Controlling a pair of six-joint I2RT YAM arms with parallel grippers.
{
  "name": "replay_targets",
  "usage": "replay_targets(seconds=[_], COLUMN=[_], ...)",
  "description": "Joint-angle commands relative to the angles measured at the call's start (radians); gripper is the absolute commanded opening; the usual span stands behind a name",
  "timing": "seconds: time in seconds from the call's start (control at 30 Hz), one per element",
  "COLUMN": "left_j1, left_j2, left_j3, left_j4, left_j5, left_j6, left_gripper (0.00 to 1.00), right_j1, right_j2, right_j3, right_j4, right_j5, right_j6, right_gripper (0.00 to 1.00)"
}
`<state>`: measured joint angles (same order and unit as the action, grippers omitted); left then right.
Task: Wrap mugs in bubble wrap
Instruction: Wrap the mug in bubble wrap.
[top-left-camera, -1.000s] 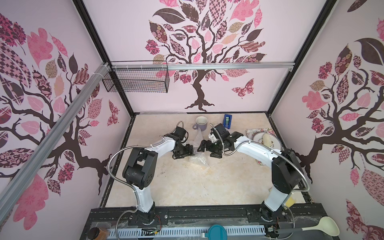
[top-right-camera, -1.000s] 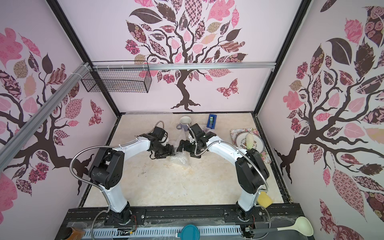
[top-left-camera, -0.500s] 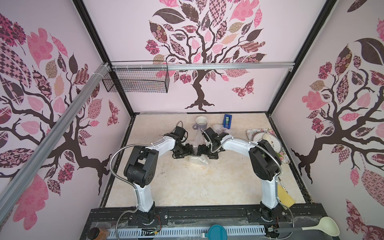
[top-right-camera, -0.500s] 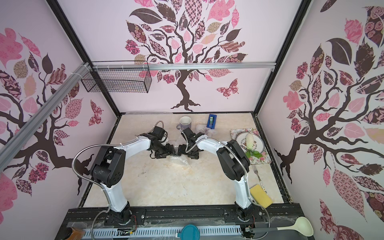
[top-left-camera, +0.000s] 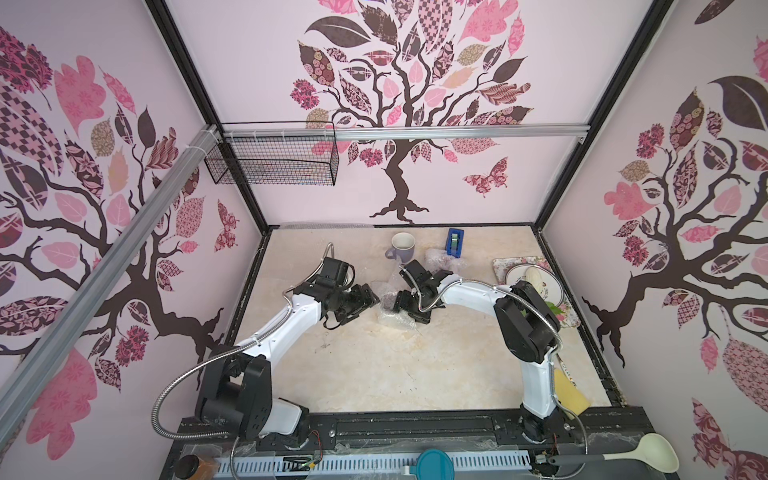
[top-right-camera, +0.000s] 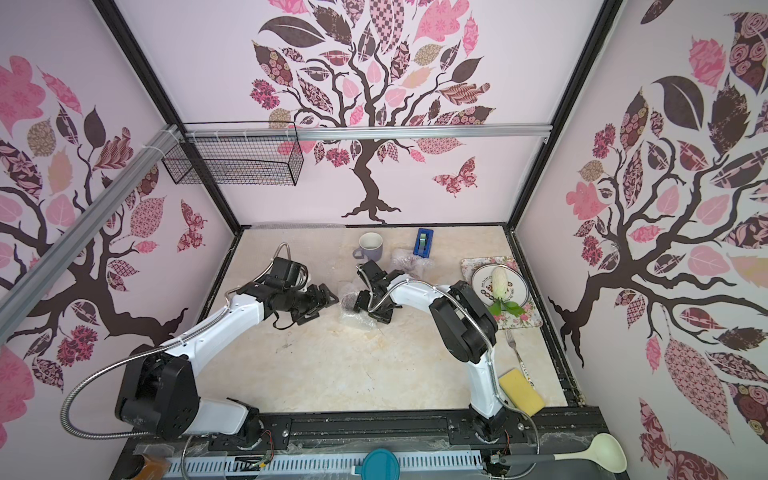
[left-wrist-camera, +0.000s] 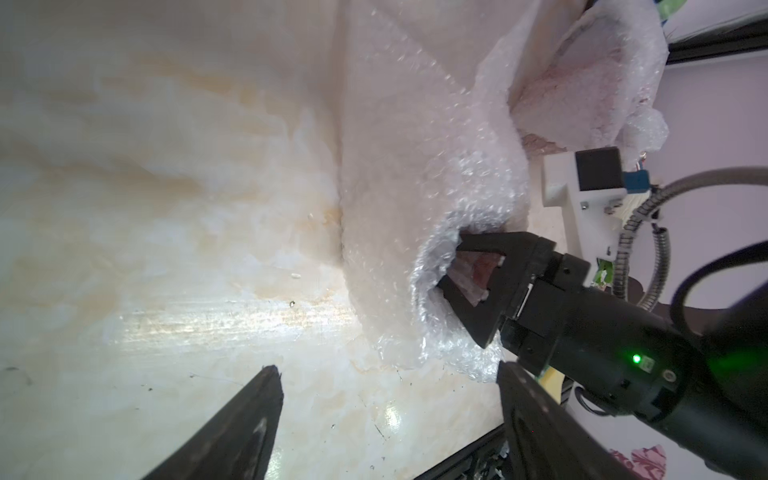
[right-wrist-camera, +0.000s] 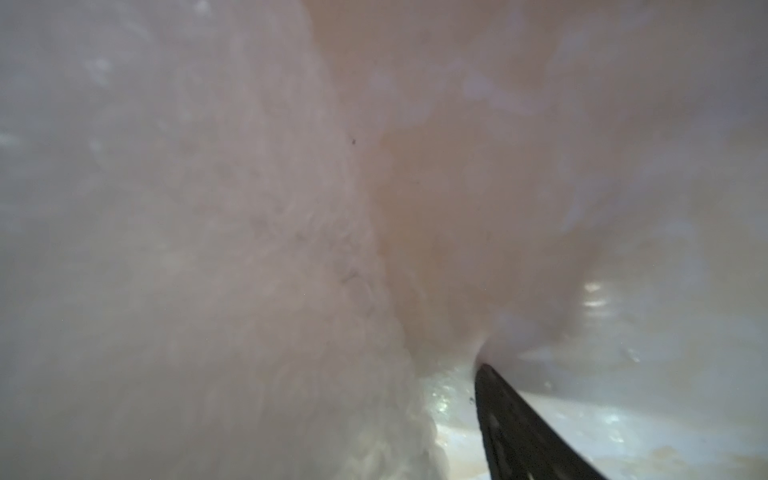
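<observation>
A crumpled bundle of bubble wrap (top-left-camera: 388, 296) (top-right-camera: 347, 296) lies mid-table between both grippers. My left gripper (top-left-camera: 374, 300) (left-wrist-camera: 390, 374) is open just left of it, with only bare table between its fingers. My right gripper (top-left-camera: 394, 301) (left-wrist-camera: 451, 264) is pushed into the bundle from the right. Its jaws stand apart, with wrap and something reddish between them. In the right wrist view the wrap (right-wrist-camera: 208, 249) fills the left half of the picture, and one finger (right-wrist-camera: 519, 424) shows. The lavender mug (top-left-camera: 402, 245) (top-right-camera: 369, 246) stands upright and bare at the back. A second wrapped bundle (top-left-camera: 441, 262) (top-right-camera: 409, 262) lies beside it.
A blue tape dispenser (top-left-camera: 455, 241) stands at the back. More wrap (top-left-camera: 324, 226) lies along the back wall. At the right are a floral tray (top-right-camera: 528, 320) with a plate, a fork (top-right-camera: 515, 349) and a yellow sponge (top-right-camera: 521, 392). A wire basket (top-left-camera: 270, 160) hangs on the wall.
My right arm swung in toward the middle and its gripper pushed into the bundle, jaws narrowing. The left gripper stayed beside the bundle and opened a little wider.
</observation>
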<state>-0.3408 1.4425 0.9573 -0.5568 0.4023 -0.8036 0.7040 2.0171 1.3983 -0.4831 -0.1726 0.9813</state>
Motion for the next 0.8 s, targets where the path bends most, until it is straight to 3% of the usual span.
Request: replay_targets(seconds=[0.0,0.5,0.77], left_j1=[-0.015,-0.061,-0.118], left_j2=[0.054,0.279,0.482], left_j3=[-0.042,0.138,0.322], left_j4=[0.128,0.001,-0.160], left_j5=[0.030,-0.028,0.011], left_j6=[-0.101,0.019,0.211], left_gripper=[0.82,0.80,0.66], right_j1=[0.008,0.010,0.010], right_j2=[-0.037,-0.108,-0.196], right_j3=[-0.057,-0.128,-0.194], right_j4=[-0.023,0.032,0.095], right_j5=[0.023,-0.063,-0.146], right_j6=[0.115,0.147,0.199], right_gripper=[0.78,0.79,0.81])
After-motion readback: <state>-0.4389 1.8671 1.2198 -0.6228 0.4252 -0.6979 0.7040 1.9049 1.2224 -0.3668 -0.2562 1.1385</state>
